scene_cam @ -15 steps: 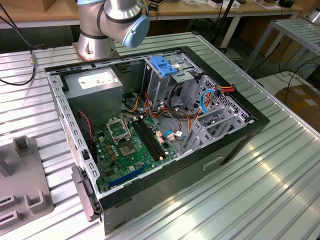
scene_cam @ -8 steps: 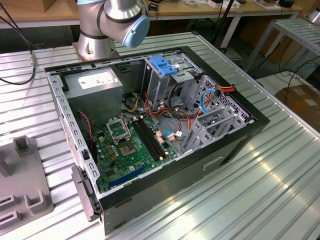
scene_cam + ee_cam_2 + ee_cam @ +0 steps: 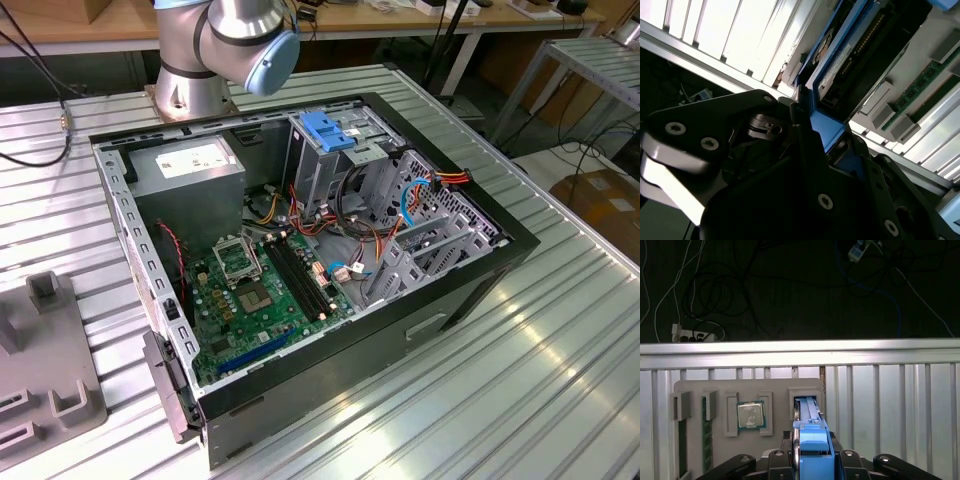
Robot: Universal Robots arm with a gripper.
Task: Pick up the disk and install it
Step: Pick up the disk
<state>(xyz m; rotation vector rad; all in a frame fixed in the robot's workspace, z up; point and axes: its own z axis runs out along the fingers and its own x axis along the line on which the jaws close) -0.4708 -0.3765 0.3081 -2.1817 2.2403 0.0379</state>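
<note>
The disk stands on edge in a slot of a grey parts tray, its blue bracket facing the wrist. In the second wrist view the disk shows its dark side with a white label and the blue bracket. My gripper is shut on that bracket, one black finger on each side of it. In the exterior view the open computer case lies on the table, with a metal drive cage near its far side.
The tray also holds a processor chip and memory sticks. The ribbed metal table ends just beyond the tray, above a dark floor with cables. Inside the case are a grey power supply, a motherboard and loose wires.
</note>
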